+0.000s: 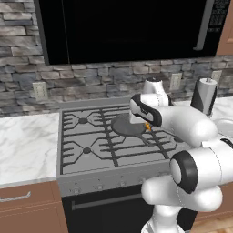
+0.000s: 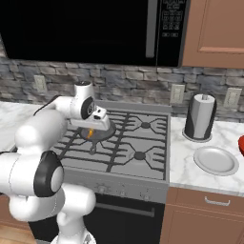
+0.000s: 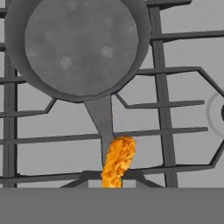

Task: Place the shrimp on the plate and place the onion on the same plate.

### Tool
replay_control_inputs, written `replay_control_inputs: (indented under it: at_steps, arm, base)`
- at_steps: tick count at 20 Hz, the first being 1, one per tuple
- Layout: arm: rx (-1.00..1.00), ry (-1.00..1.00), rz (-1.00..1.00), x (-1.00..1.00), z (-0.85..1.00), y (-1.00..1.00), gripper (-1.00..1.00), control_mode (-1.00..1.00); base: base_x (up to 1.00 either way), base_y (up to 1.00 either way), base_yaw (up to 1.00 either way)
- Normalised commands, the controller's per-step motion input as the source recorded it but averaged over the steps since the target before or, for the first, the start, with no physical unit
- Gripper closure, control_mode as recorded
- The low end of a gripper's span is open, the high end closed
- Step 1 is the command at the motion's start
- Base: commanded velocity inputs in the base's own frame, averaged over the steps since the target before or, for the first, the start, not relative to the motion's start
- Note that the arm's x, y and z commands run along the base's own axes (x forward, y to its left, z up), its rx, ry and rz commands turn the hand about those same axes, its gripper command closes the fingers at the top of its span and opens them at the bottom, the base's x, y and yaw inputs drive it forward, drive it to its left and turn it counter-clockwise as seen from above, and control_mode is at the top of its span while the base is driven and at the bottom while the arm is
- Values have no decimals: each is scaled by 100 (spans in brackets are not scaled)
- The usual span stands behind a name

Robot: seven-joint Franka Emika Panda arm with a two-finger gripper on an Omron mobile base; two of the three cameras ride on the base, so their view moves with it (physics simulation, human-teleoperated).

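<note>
My gripper (image 3: 113,180) is shut on the shrimp (image 3: 117,161), a small bright orange curved piece that sticks up between the two dark tips. It hangs over the handle of the dark round pan (image 3: 78,43) on the stove grates. From the base views the gripper (image 1: 146,125) (image 2: 90,130) hovers just above the pan (image 1: 126,125) with the orange shrimp (image 1: 148,127) (image 2: 90,132) at its tip. The plate (image 2: 216,160), light grey-white and round, lies bare on the marble counter right of the stove. The onion is out of view.
A paper towel roll in a dark holder (image 2: 200,116) stands behind the plate. A red bowl (image 2: 241,145) peeks in at the right edge. The stove's grates (image 2: 138,143) lie between pan and counter. A black microwave (image 2: 95,28) hangs overhead.
</note>
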Motion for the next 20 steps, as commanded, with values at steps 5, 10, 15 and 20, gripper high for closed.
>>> replay_control_inputs:
  at_steps: [5,10,15,20]
  arm:
    - [0,0,0,-22,23,-3,100,-100]
    - [0,0,0,-39,9,0,100,-100]
    - [0,0,0,-17,19,0,100,-100]
    - [0,0,0,-10,13,0,100,-100]
  base:
    - [0,0,0]
    - [0,0,0]
    - [0,0,0]
    - [0,0,0]
